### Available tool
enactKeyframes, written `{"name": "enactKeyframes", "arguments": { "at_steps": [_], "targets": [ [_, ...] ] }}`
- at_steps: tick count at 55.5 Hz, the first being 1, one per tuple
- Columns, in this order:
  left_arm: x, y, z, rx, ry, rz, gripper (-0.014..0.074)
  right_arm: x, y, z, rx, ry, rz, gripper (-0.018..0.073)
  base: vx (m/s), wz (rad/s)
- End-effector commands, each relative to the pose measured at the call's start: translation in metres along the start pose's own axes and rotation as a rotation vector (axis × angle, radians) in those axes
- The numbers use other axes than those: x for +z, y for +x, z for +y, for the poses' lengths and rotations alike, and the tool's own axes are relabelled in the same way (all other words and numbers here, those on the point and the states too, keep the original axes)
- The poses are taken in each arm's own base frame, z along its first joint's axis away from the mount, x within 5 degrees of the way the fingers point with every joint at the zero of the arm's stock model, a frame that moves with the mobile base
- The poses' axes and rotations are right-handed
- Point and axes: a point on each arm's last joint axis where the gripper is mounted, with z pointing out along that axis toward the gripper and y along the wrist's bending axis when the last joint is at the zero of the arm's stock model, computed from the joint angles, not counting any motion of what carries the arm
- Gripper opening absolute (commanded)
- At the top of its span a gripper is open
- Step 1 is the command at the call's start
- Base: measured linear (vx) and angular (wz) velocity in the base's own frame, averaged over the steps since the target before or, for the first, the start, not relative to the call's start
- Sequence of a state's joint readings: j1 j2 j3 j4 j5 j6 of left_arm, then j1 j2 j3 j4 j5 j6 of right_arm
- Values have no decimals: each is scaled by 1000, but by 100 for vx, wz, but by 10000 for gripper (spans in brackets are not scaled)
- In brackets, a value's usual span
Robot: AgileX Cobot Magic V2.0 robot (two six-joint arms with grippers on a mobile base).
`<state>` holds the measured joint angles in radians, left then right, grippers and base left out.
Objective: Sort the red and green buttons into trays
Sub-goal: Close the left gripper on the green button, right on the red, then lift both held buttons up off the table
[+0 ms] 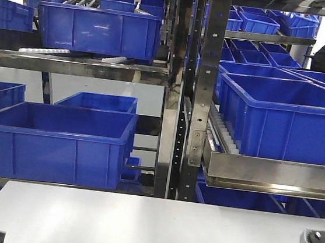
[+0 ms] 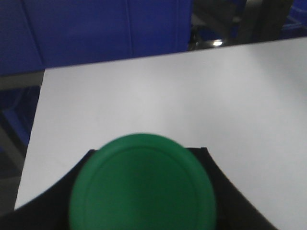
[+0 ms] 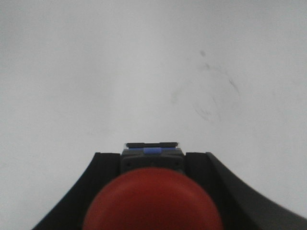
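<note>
buttons: 2 in view, 1 green and 1 red, one per tool.
green button [image 2: 141, 187]: 1. Its round green cap fills the lower middle of the left wrist view, between two dark fingers [image 2: 48, 208]. The body is hidden under the cap. In the front view it sits at the bottom left corner.
red button [image 3: 152, 203]: 1. The red cap is close to the right wrist camera. Beyond it is a grey body with a blue strip, and white worktop behind that.
left tool [image 2: 146, 152]: clenched on the green button, one finger on each side.
right tool [image 3: 151, 155]: clenched on the red button, both black fingers touching the sides of the grey body.
worktop [image 1: 150, 226]: 1, white. Faint scuff marks show in the right wrist view.
blue crates [image 1: 51, 144]: 3 large ones up front, more behind. They overlap too much for a full count.
rack [image 1: 181, 88]: metal, 2 bays, behind the worktop, carrying the crates.
</note>
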<state>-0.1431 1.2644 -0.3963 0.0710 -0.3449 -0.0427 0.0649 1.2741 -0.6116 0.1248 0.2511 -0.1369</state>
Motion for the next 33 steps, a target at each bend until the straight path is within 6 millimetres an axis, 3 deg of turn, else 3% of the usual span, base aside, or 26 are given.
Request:
{"name": "enactKeyframes", "arguments": {
  "at_steps": [1, 8, 20, 27, 33],
  "targets": [
    [-17, -44, -7, -7, 30, -183, 3, -32, -27, 16, -24, -41, -259, -10, 0, 0],
    [-36, -74, -14, -1, 56, -224, 3, -61, -40, 30, -14, -100, -398, -10, 0, 0],
    [-77, -118, -23, 11, 101, -369, 3, -108, -78, 33, -38, -122, -522, -10, 0, 0],
    [-96, -124, -23, 3, 111, -427, 3, -124, -90, 34, -35, -130, -552, -10, 0, 0],
    [-108, -122, -22, 0, 106, -407, 3, -132, -87, 34, -42, -132, -552, -10, 0, 0]
  ]
}}
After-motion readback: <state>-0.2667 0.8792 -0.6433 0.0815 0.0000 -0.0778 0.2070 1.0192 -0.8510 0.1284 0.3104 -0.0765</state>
